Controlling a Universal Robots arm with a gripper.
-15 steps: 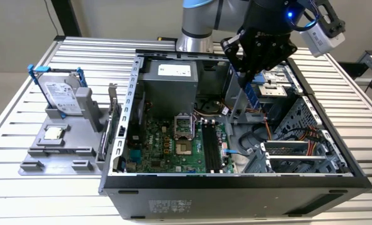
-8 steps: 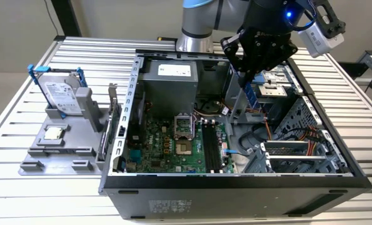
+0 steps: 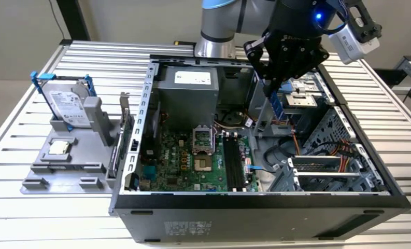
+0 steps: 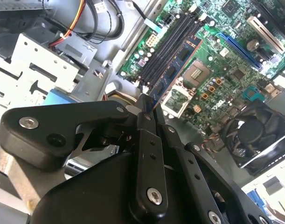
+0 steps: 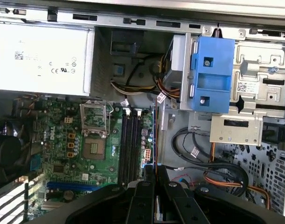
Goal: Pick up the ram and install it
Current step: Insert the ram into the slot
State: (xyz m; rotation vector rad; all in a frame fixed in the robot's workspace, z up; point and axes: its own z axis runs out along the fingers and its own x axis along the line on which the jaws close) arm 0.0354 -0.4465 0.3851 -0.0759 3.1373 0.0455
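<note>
The held end of the ram (image 4: 176, 69) is buried between the black fingers of the gripper (image 4: 148, 108), which are clamped on it. The arm above is cut off by the exterior view's edge. In the first wrist view the ram shows edge-on, as a thin dark bluish line, so its faces cannot be made out there.

In the second wrist view it is a long, narrow, flat blue board with a row of dark rectangular chips. In the exterior view it hangs upright in the air inside the open computer case (image 3: 260, 207), at about 1 o'clock from the black slots (image 3: 233, 163) and apart from them.

The slots are long parallel plastic ribs on the green motherboard (image 3: 184, 161). The case is grey sheet metal, perforated on one wall, and stands on a ribbed aluminium worktop (image 3: 53, 223). At 9 o'clock from the case, a grey holder (image 3: 60, 171) carries a silver hard drive (image 3: 66, 106) in a blue frame.
</note>
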